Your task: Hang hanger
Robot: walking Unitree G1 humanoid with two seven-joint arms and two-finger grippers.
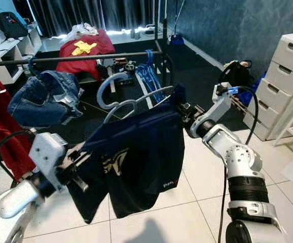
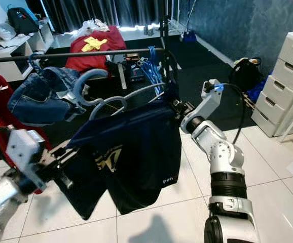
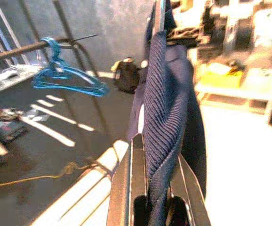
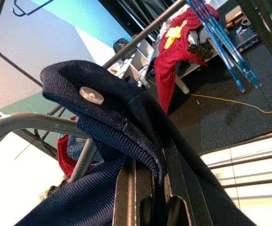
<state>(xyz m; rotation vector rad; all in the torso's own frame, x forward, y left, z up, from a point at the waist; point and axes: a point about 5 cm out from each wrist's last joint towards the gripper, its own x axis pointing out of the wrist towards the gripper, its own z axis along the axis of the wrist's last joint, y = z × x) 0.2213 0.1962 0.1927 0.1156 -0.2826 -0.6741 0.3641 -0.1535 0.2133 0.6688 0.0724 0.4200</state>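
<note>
Two silver arms reach forward in the left eye view, holding a dark navy polo shirt [image 1: 136, 157] stretched between them in front of a black horizontal clothes rail [image 1: 85, 57]. The left gripper [image 1: 78, 164] clamps the shirt's upper left corner, and the right gripper [image 1: 179, 109] clamps its upper right corner. A grey plastic hanger [image 1: 121, 98] sits in the shirt's top edge, its hook curving up just below the rail without touching it. Folded blue denim jeans [image 1: 45, 98] hang from the rail to the left, beside a red garment [image 1: 2, 129], and blue plastic hangers [image 1: 149, 76] hang near the rail's right end. A white drawer unit [image 1: 283, 81] stands at the right.

From the left wrist, the two black fingers [image 3: 138, 188] close on a ribbed navy edge of the shirt.

From the right wrist, the black fingers [image 4: 126, 193] pinch the ribbed navy collar, which carries a white button [image 4: 91, 95] and lies over the hanger's grey bar.
</note>
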